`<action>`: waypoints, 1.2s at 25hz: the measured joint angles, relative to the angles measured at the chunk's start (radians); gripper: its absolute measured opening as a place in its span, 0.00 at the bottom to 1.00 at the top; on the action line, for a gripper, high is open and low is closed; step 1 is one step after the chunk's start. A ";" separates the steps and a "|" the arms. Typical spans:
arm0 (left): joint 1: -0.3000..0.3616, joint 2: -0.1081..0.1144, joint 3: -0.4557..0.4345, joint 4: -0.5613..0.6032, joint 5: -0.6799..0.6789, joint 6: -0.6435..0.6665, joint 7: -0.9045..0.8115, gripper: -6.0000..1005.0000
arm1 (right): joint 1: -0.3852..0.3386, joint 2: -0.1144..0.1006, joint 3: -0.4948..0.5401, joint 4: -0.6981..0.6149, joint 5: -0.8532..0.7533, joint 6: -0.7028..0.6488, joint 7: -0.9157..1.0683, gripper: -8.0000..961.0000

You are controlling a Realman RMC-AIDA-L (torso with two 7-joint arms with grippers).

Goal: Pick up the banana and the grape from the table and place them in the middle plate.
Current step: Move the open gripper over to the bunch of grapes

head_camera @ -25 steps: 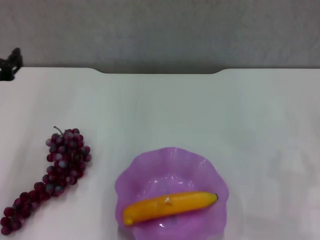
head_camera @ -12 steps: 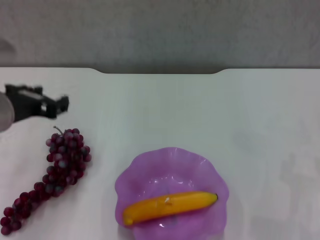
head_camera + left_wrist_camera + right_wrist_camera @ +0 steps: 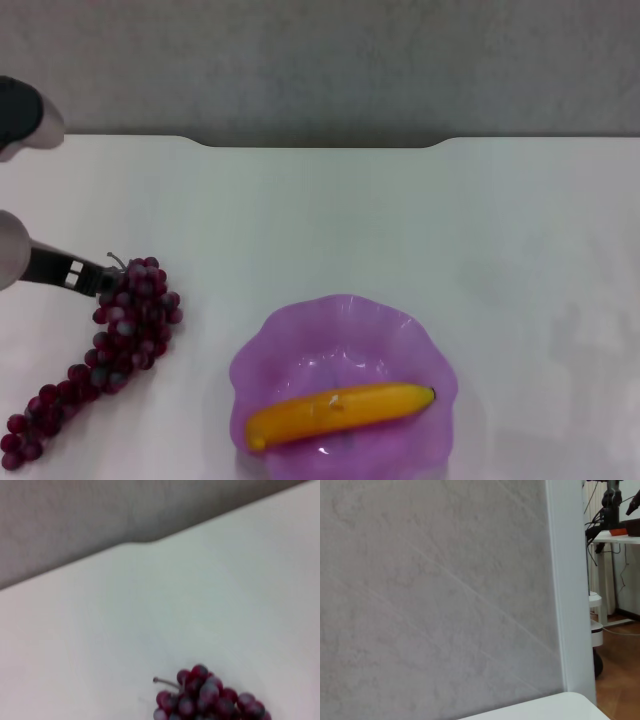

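The banana (image 3: 340, 412) lies across the light-purple middle plate (image 3: 300, 335) at the front centre of the table (image 3: 400, 220). The grape (image 3: 125, 330) is a long dark red bunch lying on the table at the left, its stem pointing to the far side. My left gripper (image 3: 98, 281) comes in from the left edge and is still well above the stem end of the bunch. The left wrist view shows the top of the grape (image 3: 210, 697) and its stem. My right gripper is out of view.
The table's far edge has a notch (image 3: 320, 146) with a grey wall behind it. The right wrist view shows only the wall, a table corner (image 3: 545, 707) and distant equipment.
My left arm has come in from the far left, moved nearer and lower, and is now moving above the stem end of the grape. The banana, plate and grape have not moved.
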 joint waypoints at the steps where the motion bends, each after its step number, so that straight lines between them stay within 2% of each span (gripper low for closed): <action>1: -0.009 0.000 -0.002 0.016 0.002 -0.006 0.000 0.60 | 0.001 0.000 -0.001 0.000 0.000 0.000 0.000 0.64; 13: -0.068 -0.001 -0.002 0.176 -0.015 0.012 0.024 0.60 | 0.016 -0.001 -0.012 0.007 0.000 0.000 0.000 0.64; 17: -0.082 -0.002 0.003 0.225 -0.074 0.030 0.047 0.60 | 0.019 -0.002 -0.012 0.009 0.000 0.002 0.000 0.64; 23: -0.090 -0.001 -0.006 0.274 -0.147 0.078 0.084 0.60 | 0.021 -0.002 -0.016 0.008 0.000 0.005 0.000 0.64; 30: -0.095 0.000 -0.007 0.350 -0.141 0.163 0.084 0.60 | 0.024 -0.002 -0.017 0.006 0.000 0.012 0.000 0.64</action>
